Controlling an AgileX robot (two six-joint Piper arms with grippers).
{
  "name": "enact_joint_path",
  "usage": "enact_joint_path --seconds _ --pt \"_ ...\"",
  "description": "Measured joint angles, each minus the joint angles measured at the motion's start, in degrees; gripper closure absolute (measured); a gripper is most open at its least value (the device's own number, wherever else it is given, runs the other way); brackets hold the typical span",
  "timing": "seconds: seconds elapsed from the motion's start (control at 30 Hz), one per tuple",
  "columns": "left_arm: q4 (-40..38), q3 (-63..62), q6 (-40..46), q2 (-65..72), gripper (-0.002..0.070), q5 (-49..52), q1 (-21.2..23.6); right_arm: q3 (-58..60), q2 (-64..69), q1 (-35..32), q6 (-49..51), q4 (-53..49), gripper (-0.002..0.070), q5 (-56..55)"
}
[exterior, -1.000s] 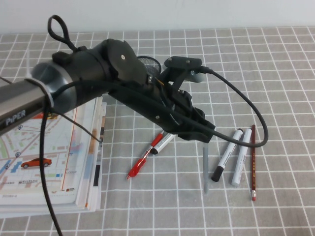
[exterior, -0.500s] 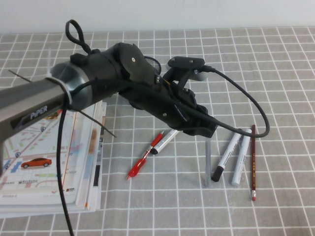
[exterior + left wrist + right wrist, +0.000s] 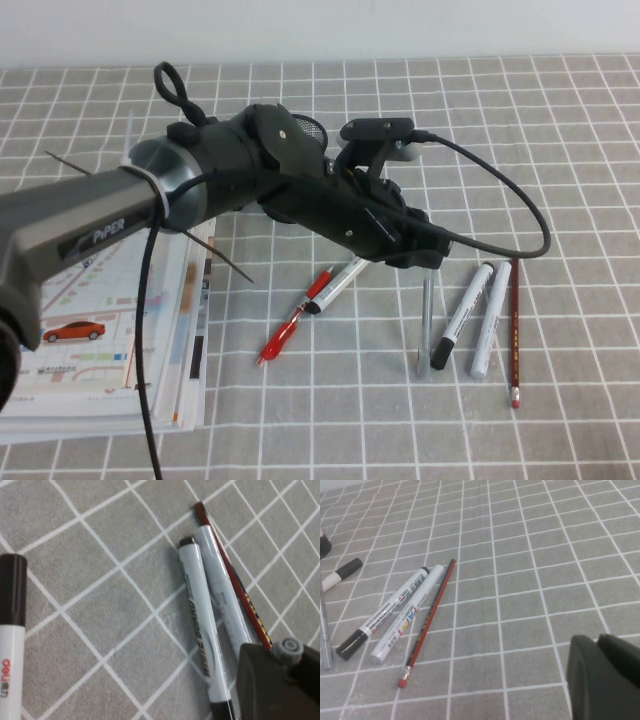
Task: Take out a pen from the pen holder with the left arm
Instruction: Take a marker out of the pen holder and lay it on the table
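Grey slim pen [image 3: 424, 330] stands upright outside the holder, its lower tip on the grey grid-patterned bench [image 3: 560, 120] and its top clamped in the left end effector [image 3: 425, 265], whose jaws are closed on it. The black left arm [image 3: 250, 170] reaches across the middle of the bench from the robot's left. A stack of map-printed booklets [image 3: 60, 340] lies at the left edge. Behind the arm, the black mesh pen holder [image 3: 308, 128] is mostly hidden. The right end effector [image 3: 600, 670] shows only as a dark shape above the bench in its own wrist view, and whether it is apart or together cannot be told. Just right of the held pen lie a white marker with a black cap [image 3: 462, 315], an all-white marker [image 3: 490, 320] and a dark red pencil [image 3: 515, 330], side by side. To its left lie a second black-capped white marker [image 3: 335, 285] and a red pen [image 3: 290, 330]
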Motion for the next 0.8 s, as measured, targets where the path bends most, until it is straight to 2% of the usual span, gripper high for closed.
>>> enact_joint_path --seconds 0.23,0.8 --pt "-2.3 -0.1 -0.1 1.7 0.0622 -3.2 -0.2 0.0 0.0 0.0 0.0 0.0 0.0689 0.0" --pt "-2.0 -0.1 0.4 2.1 0.0622 -13.5 -3.5 0.0 0.0 0.0 0.0 0.0 0.0689 0.0"
